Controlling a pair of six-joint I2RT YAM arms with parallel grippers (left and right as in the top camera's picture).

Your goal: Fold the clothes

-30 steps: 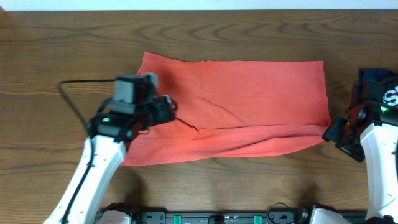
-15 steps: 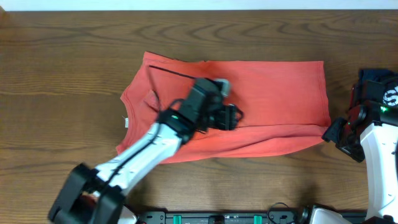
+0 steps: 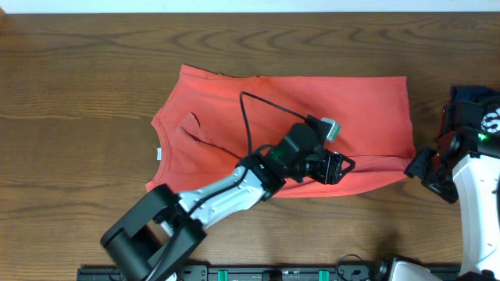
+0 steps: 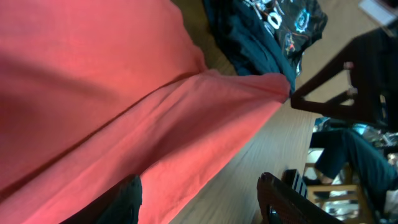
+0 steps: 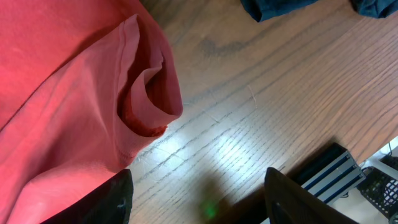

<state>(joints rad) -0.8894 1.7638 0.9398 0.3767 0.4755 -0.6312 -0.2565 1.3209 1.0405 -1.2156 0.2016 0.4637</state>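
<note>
Red-orange T-shirt lies flat mid-table, part-folded, hem toward 3 o'clock. My left gripper hovers over shirt's 5 o'clock edge, jaws wide, empty. Right gripper sits at shirt's 4 o'clock corner, jaws wide, also empty. Risk: I pinch top layer only and fold drags crooked. Left arm reaches far across; its cable may snag cloth. Dark garment at 3 o'clock crowds right arm.

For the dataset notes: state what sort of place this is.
Probably a robotics lab or test bench, not a home: a left arm and a right arm work at a wooden table, a red-orange T-shirt lies on it, and dark clothes wait at its edge.
</note>
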